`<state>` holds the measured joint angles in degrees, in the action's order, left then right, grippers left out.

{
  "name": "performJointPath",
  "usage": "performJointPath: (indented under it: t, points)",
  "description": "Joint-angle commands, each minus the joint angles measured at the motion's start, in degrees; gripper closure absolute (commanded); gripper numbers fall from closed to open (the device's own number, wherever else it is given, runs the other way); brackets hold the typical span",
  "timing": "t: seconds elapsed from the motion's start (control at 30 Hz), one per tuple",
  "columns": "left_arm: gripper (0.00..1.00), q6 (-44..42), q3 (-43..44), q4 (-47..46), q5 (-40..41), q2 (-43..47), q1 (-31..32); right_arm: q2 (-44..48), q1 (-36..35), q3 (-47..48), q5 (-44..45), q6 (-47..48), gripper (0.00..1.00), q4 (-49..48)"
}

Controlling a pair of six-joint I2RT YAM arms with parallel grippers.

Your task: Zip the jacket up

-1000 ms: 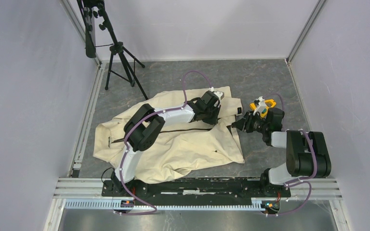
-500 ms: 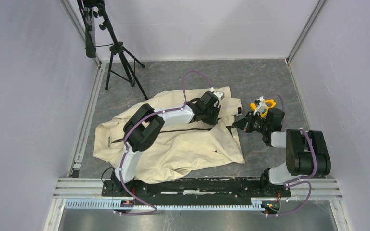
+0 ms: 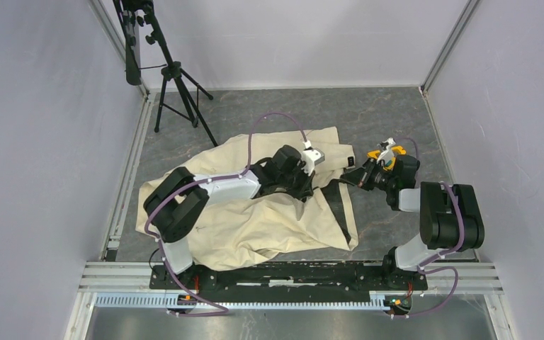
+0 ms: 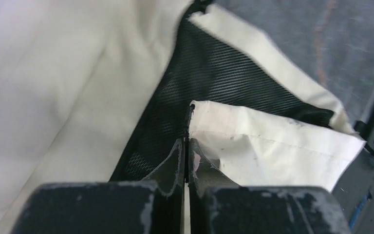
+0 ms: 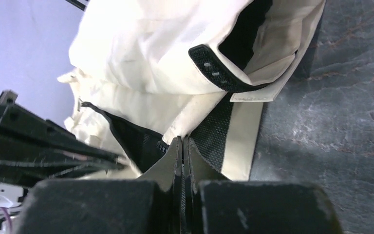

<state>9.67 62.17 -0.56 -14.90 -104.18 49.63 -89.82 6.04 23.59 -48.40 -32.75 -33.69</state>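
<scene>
The cream jacket (image 3: pixel 255 219) lies wrinkled on the grey floor, its right front folded open so the black mesh lining (image 3: pixel 334 197) shows. My left gripper (image 3: pixel 310 187) is shut on the jacket's front edge by the zipper (image 4: pixel 186 141), with lining (image 4: pixel 199 73) to its left and a cream flap (image 4: pixel 272 141) to its right. My right gripper (image 3: pixel 348 180) is shut on the jacket's hem edge (image 5: pixel 181 139) where cream fabric meets lining (image 5: pixel 219 126). A black tab with snaps (image 5: pixel 214 70) lies just beyond it.
A black tripod (image 3: pixel 173 78) stands at the back left. The metal rail (image 3: pixel 290 273) with the arm bases runs along the near edge. Grey walls close in on both sides. Bare grey floor (image 3: pixel 397 120) lies behind and right of the jacket.
My left arm has swung its elbow left and drawn its gripper slightly to the front. The jacket's right front has opened, baring black lining. My right gripper has shifted slightly up and back.
</scene>
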Motion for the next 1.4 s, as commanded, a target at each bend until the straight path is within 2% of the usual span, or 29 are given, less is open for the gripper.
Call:
performJointPath:
  t: [0.0,0.17,0.3,0.43,0.5,0.67,0.77,0.97,1.37]
  points:
    - [0.98,-12.59,0.96,-4.8,-7.26,1.71,3.12,-0.22,0.9,-1.22,-4.19,-11.49,1.0,-12.76]
    - [0.98,-13.78,0.95,-10.02,-7.07,-2.55,5.1,-1.27,1.51,-3.97,-6.36,-19.72,1.0,-23.74]
    - [0.98,-15.77,-0.48,-14.47,-7.18,-1.86,5.08,-1.32,1.6,-4.76,-7.12,-21.2,1.0,-26.44]
    - [0.98,-19.72,2.82,-8.58,-8.49,-3.31,4.54,-0.59,1.6,-4.92,-7.24,-18.88,1.0,-25.41]
    - [0.98,-18.87,4.72,-6.3,-12.25,-4.46,2.85,0.19,1.6,-5.13,-7.22,-17.14,1.0,-24.41]
    - [0.98,-16.05,9.47,-2.13,-21.71,-7.06,-0.84,1.36,1.6,-6.95,-8.05,-17.35,1.0,-29.69]
    - [0.98,-17.12,13.33,2.72,-24.75,-9.25,-1.56,0.92,1.6,-7.94,-8.81,-20.54,1.0,-35.63]
    - [0.98,-14.53,15.86,3.55,-27.37,-11.22,-3.04,-1.0,1.58,-8.78,-9.32,-23.71,1.0,-41.96]
    - [0.98,-11.67,16.13,1.92,-29.49,-10.53,-3.04,0.81,1.34,-9.75,-8.04,-18.16,1.0,-37.45]
